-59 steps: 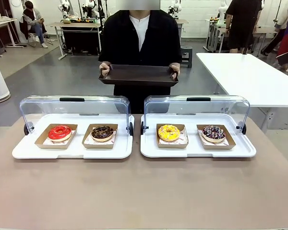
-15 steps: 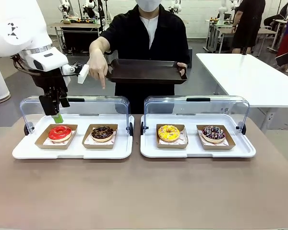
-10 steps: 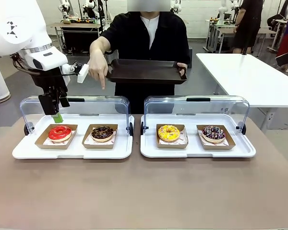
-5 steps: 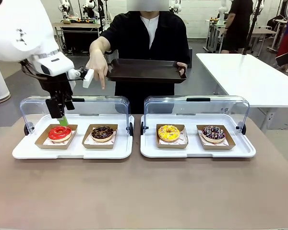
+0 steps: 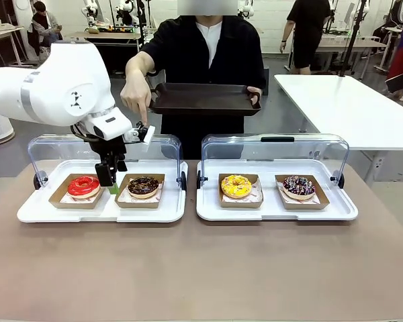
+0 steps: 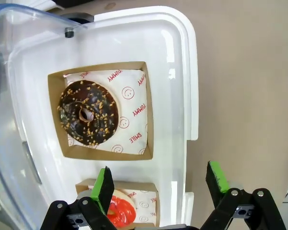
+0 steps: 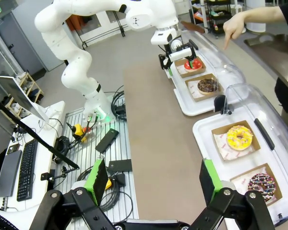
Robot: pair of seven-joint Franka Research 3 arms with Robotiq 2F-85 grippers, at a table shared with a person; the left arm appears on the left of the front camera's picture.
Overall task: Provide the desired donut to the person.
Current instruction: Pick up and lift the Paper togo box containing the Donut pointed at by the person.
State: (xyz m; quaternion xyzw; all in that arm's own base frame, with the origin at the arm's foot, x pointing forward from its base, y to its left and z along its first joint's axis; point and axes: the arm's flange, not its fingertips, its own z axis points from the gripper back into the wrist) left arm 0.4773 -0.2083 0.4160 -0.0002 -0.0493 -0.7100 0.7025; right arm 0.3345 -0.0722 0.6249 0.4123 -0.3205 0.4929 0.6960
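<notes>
We see our left gripper (image 5: 111, 186) hanging just beside the chocolate donut (image 5: 143, 185), on the side of the red donut (image 5: 84, 185). Its fingers are spread wide and hold nothing. In the left wrist view, the chocolate donut (image 6: 88, 113) lies in its paper-lined box ahead of the gripper (image 6: 161, 177), not between the fingers. The person (image 5: 201, 47) stands beyond the chocolate donut and points a hand (image 5: 136, 97) down toward it from behind the raised clear lid (image 5: 104, 151). Their other hand holds a brown tray (image 5: 205, 99). Our right gripper (image 7: 151, 176) is also wide and empty, high above the worktop (image 7: 153, 143) and well apart from the chocolate donut.
</notes>
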